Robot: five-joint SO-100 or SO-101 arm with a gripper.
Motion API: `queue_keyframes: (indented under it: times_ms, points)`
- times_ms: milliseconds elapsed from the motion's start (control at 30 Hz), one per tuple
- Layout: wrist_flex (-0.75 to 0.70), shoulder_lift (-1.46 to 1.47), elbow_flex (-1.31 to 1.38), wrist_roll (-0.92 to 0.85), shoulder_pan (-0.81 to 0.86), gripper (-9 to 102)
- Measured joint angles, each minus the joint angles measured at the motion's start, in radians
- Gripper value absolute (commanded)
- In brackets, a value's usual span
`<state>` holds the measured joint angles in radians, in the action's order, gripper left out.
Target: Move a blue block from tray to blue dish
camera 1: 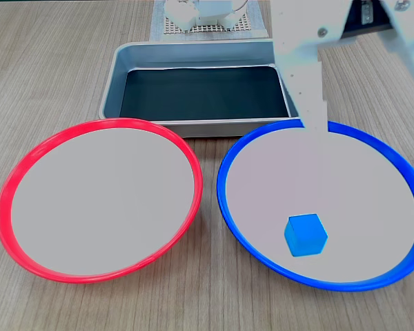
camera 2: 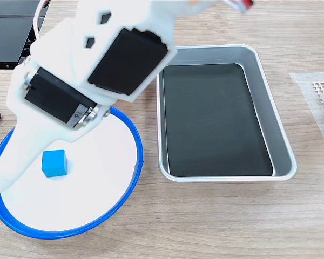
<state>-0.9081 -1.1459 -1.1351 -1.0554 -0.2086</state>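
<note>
Fingers (camera 2: 2, 181) are up over the blue dish (camera 2: 127, 189), and I honestly can't tell if they're apart or together, since one long white finger (camera 2: 21, 145) shows and it's holding nothing. The blue block (camera 2: 54, 163) sits flat in the dish just beside that finger, not touching it. In a fixed view the block (camera 1: 306, 234) lies toward the near rim. The tray (camera 1: 193, 52) sits behind on a light wood surface (camera 1: 55, 62), next to a red-rimmed dish (camera 1: 27, 162).
</note>
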Motion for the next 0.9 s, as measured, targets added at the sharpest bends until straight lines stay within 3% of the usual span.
queue_keyframes:
  times_ms: [200,233,333,433,567,733,900]
  points:
    - [0.029,-0.121,0.0,0.17,-0.029,37]
    - [0.034,-0.16,0.0,0.221,-0.031,34]
    - [0.038,-0.321,-0.025,0.471,-0.014,1]
    - [0.012,-0.499,-0.127,0.686,-0.003,0]
    - [0.061,-0.796,-0.407,0.904,0.071,-1]
    - [0.333,-1.241,-0.992,1.086,0.127,-1]
    - [0.256,-1.617,-1.442,1.124,0.178,-1]
